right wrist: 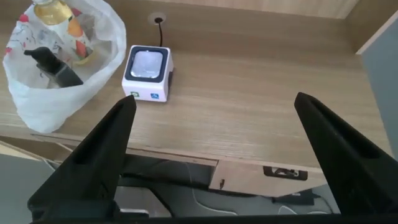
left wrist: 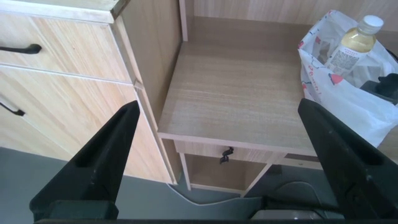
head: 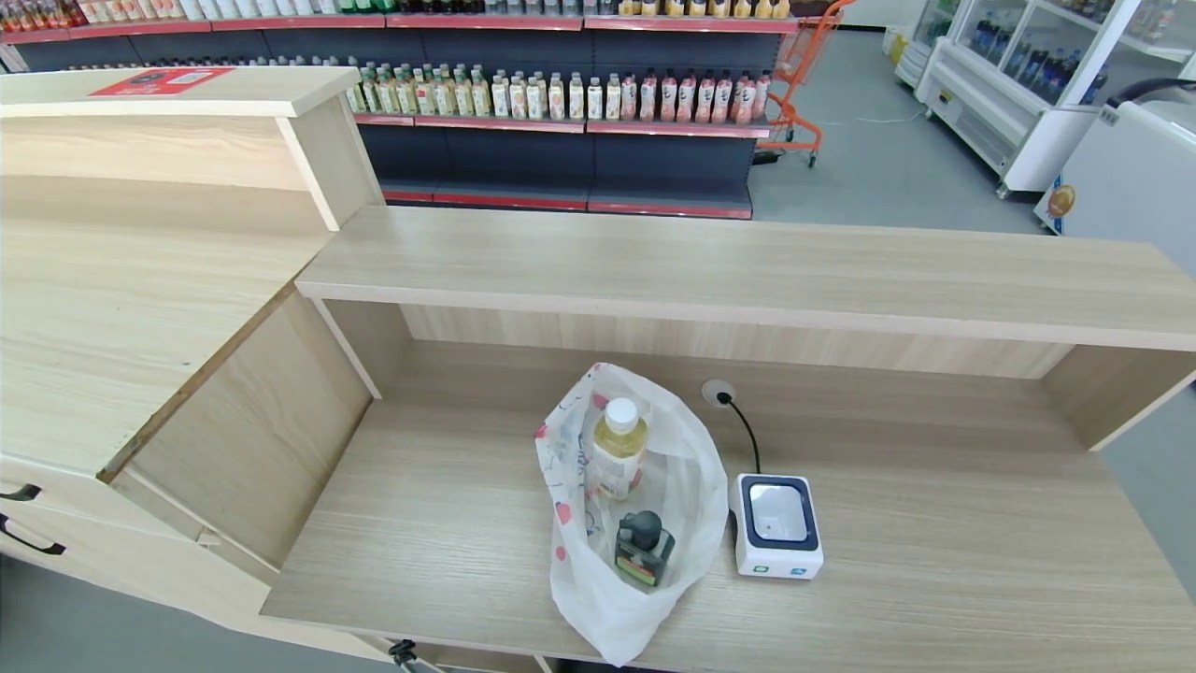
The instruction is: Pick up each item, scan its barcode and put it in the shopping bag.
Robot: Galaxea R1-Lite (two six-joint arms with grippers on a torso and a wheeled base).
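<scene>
The left gripper is held with its fingers spread wide and nothing gripped, off the front edge of the wooden counter and well apart from the shopping bag. The right gripper is likewise spread wide, empty and touching nothing, before the same edge. The bag is seen standing open on the counter, just beside the white scanner, and a pale-yellow bottle with a white cap and a dark bottle are held inside it.
</scene>
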